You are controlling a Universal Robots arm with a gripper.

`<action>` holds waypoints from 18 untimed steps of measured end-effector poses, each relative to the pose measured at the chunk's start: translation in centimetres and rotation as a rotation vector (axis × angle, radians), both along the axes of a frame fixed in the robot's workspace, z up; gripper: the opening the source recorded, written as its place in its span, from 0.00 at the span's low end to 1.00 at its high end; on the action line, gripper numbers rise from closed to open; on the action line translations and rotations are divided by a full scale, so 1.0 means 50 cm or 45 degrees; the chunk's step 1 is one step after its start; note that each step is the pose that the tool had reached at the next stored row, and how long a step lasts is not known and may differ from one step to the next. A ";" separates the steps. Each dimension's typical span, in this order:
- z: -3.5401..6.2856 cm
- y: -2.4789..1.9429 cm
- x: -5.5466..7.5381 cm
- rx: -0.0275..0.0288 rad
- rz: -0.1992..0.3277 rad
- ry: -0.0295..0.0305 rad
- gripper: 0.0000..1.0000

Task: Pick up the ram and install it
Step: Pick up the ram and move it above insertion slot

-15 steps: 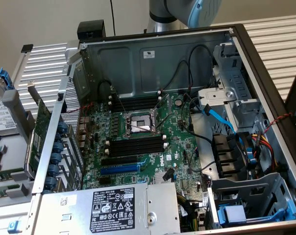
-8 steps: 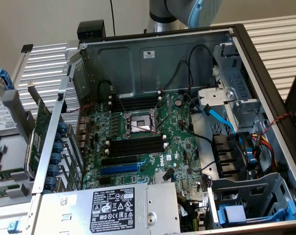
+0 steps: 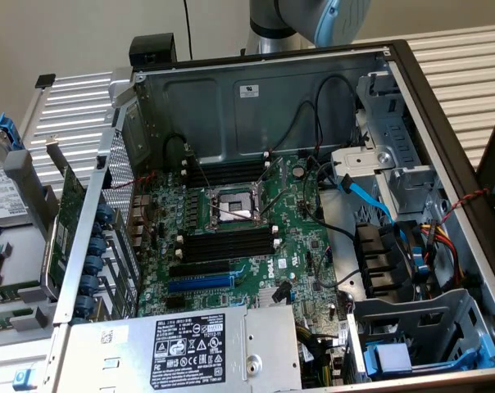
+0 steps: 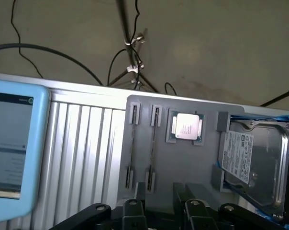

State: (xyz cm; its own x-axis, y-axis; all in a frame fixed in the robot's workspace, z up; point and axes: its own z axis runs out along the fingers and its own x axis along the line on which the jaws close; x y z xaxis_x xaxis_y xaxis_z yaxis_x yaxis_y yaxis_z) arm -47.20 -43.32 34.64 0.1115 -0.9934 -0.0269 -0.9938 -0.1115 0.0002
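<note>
1. Hovering by the tray (image 4: 192,163), our gripper (image 4: 159,203) shows jaws apart and empty, nearest the ram (image 4: 153,143).
2. We see the ram set on edge in end clips, likely so its long top edge is free to pinch; a second stick (image 4: 133,143) stands just beside it.
3. In the case (image 3: 231,106), the black slots (image 3: 227,243) look empty, with loose cables (image 3: 292,135) near their ends narrowing our room.
</note>
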 end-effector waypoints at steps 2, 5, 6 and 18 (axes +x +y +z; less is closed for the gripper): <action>-0.007 -0.0039 0.000 0.0000 0.000 0.0000 0.36; -0.018 -0.0101 0.000 0.0000 -0.001 -0.0002 0.36; -0.021 -0.0123 0.000 0.0000 -0.002 -0.0003 0.36; -0.061 -0.0171 0.001 -0.0003 -0.063 0.0092 0.36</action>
State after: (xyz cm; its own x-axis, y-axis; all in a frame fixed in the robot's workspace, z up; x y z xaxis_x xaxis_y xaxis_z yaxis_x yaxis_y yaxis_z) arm -47.16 -44.18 31.58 0.0618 -0.9977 -0.0272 -0.9980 -0.0620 0.0075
